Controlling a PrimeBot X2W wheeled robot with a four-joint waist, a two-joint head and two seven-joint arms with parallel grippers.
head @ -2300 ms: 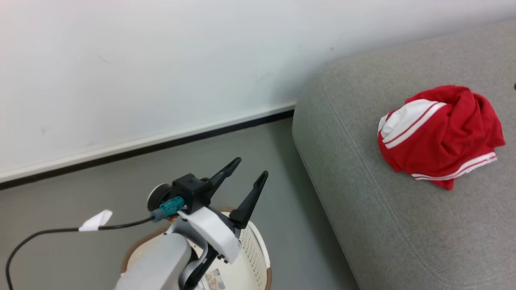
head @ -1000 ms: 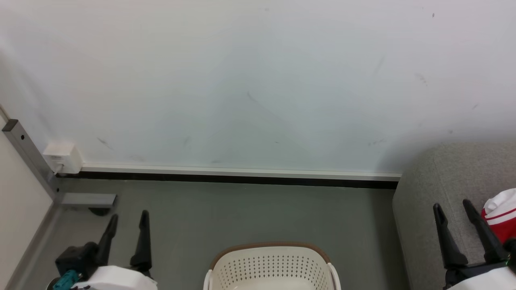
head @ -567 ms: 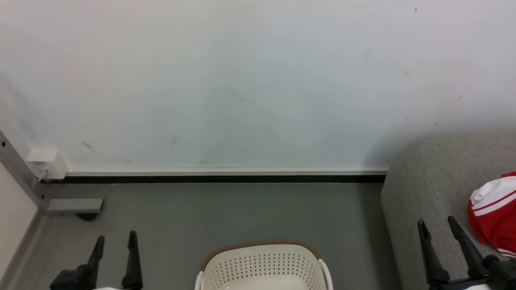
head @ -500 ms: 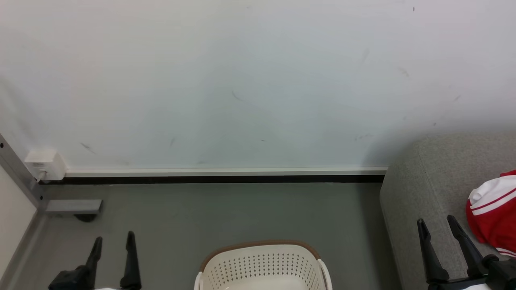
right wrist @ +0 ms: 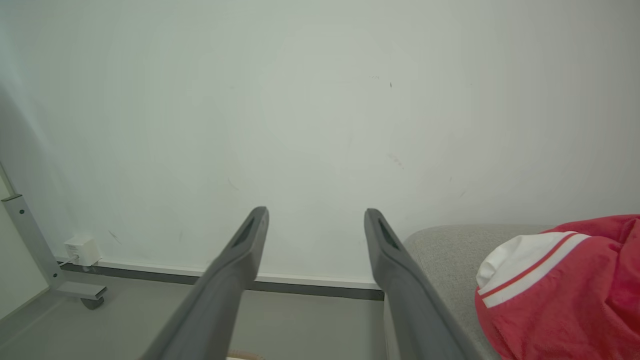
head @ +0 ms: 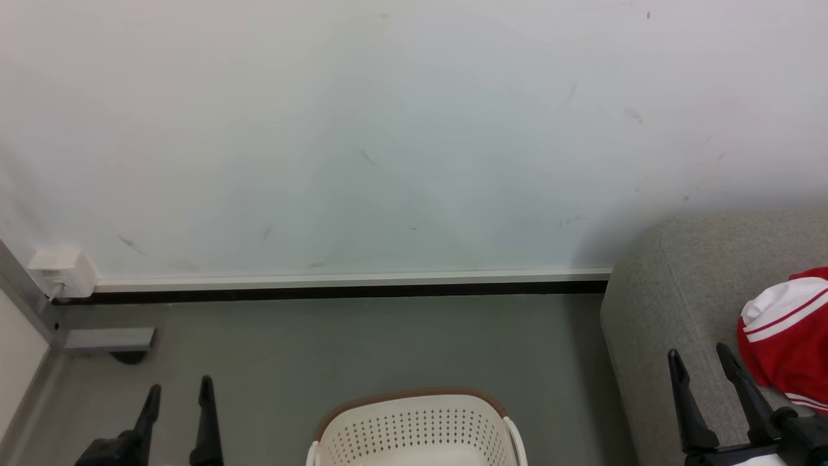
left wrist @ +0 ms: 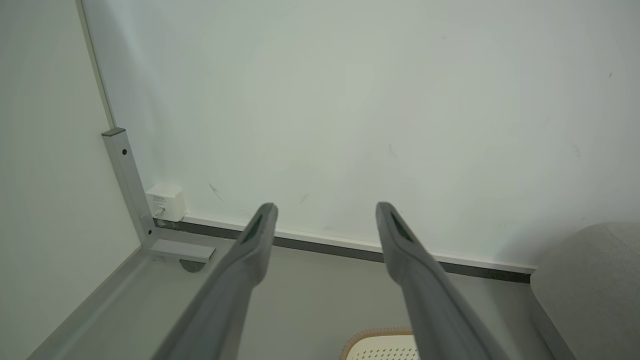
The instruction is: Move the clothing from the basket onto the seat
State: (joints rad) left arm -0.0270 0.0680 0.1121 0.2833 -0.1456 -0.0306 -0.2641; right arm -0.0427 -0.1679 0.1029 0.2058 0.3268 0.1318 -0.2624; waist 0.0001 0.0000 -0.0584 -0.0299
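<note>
Clothing on seat | basket in head view | left hand wide | right hand wide

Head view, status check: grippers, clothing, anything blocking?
Left gripper open, empty. Right gripper open, empty. Red clothing lies on seat; basket floor out of sight. No obstruction seen.

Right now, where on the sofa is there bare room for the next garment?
The sofa cushion is bare between its rounded left edge and the red clothes, near the open right hand. The floor between wall and basket is also bare. Crowded: the cushion's right side, where the clothes lie.
</note>
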